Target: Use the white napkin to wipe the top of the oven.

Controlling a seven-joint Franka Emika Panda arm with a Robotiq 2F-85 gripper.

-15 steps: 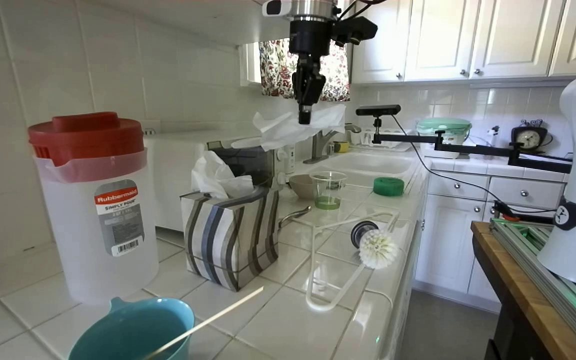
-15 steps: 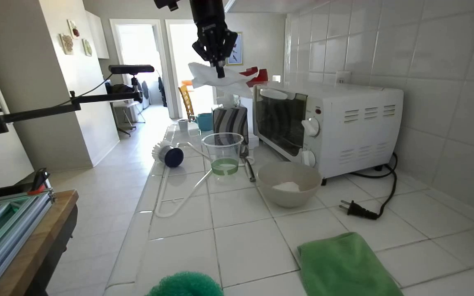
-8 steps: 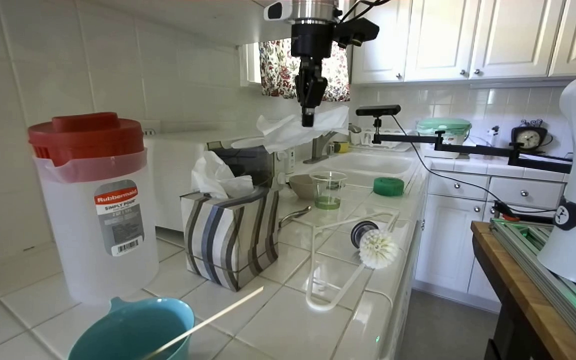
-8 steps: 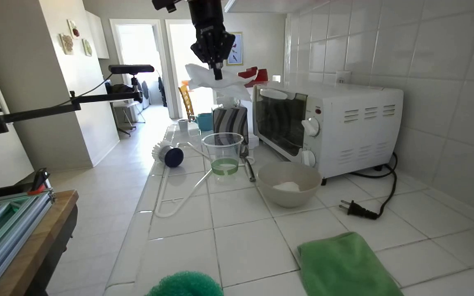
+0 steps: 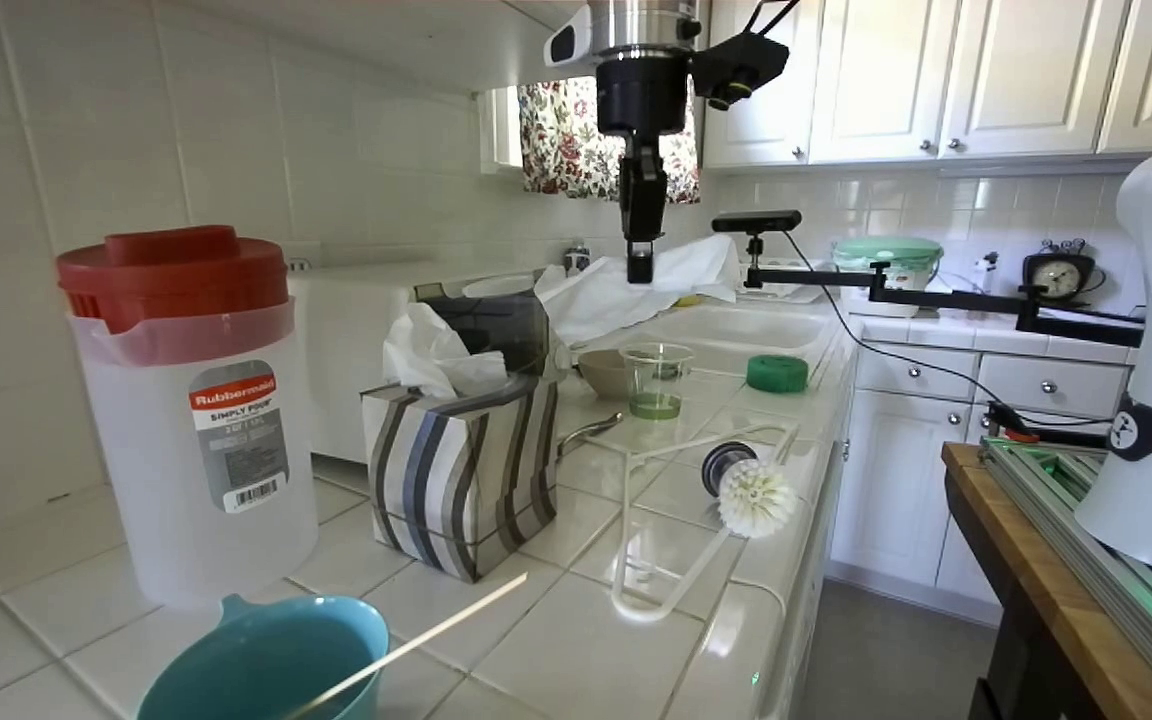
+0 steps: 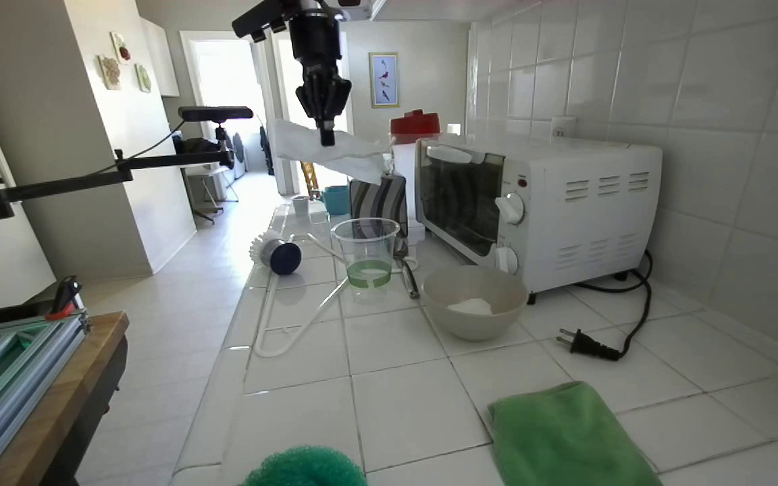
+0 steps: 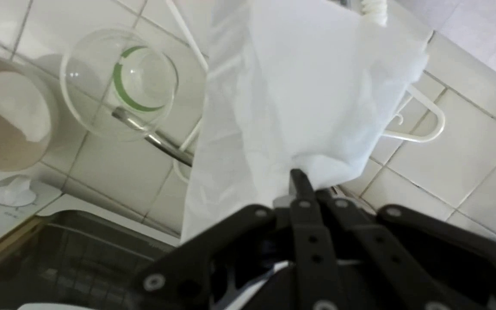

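The claw (image 5: 640, 264) pinches the white napkin (image 7: 304, 86) above the tiled counter (image 6: 406, 422), near the oven (image 6: 591, 202)

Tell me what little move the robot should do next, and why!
I think it should probably bring the gripper down and away from the oven, so the cloth comes nearer the counter. The gripper is pinching the white napkin, but the wrist view shows it hanging above the counter, out in front.
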